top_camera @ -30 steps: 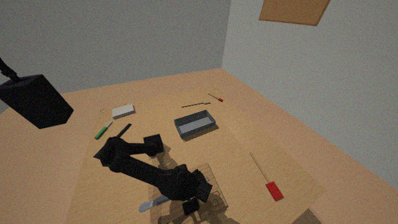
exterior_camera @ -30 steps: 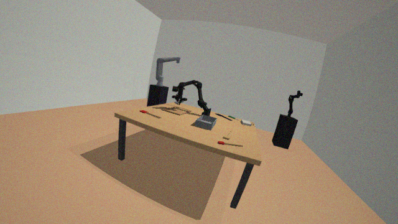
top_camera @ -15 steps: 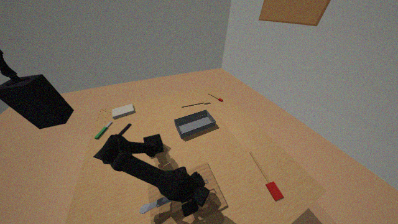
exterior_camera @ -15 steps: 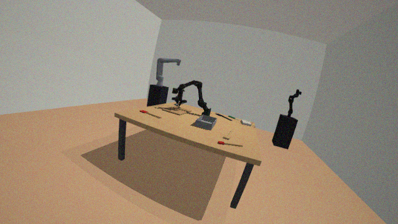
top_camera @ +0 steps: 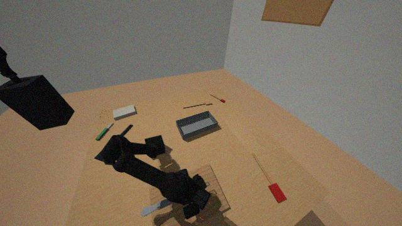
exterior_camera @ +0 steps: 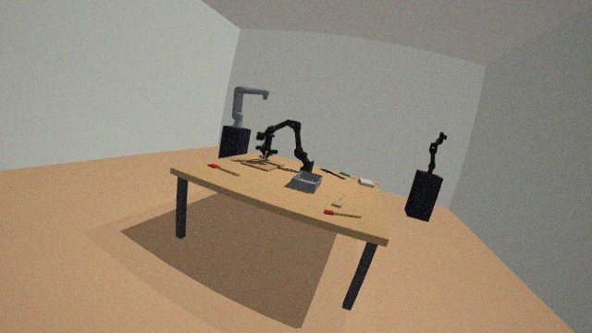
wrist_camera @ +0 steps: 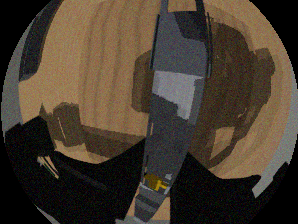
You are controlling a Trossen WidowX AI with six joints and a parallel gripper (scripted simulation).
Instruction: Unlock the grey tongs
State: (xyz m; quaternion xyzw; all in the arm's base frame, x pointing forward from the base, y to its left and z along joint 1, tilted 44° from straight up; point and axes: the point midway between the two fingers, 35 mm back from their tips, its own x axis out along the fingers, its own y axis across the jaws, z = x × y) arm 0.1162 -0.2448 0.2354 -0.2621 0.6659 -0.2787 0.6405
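The grey tongs [top_camera: 152, 209] [wrist_camera: 177, 90] are in the grasp of the black parallel-jaw gripper [top_camera: 196, 205] [exterior_camera: 266, 152] [wrist_camera: 161, 141], whose fingers are drawn nearly together, kept apart only by the tongs' narrow body. In the wrist view the tongs run lengthwise away from between the fingers, and a small yellow mark [wrist_camera: 160, 185] shows on them close to the grip. From above, one blue-grey end sticks out past the gripper, beyond the edge of the light brown wooden board [top_camera: 213, 176] [exterior_camera: 273, 167] [wrist_camera: 100, 65]. The board lies directly below the gripper, with the shadows of the arm and gripper across it. Whether the tongs touch the board, and whether their lock is released, I cannot tell.

The dark grey, open rectangular roasting tin [top_camera: 197, 133] [exterior_camera: 305, 185] stands well apart from the gripper, on the light wooden table [exterior_camera: 250, 187]; the tongs are off it. Away from the gripper, to the side of the board, lies a thin tool with a red block-shaped handle [top_camera: 277, 193] [exterior_camera: 214, 166]. Farther from the gripper than the tin is a smaller-looking red-handled tool [top_camera: 222, 100] [exterior_camera: 328, 212]. A white rectangular block [top_camera: 124, 112] [exterior_camera: 366, 182] and a green-handled implement [top_camera: 102, 133] [exterior_camera: 344, 174] are also well apart from the gripper, beyond the arm's base.
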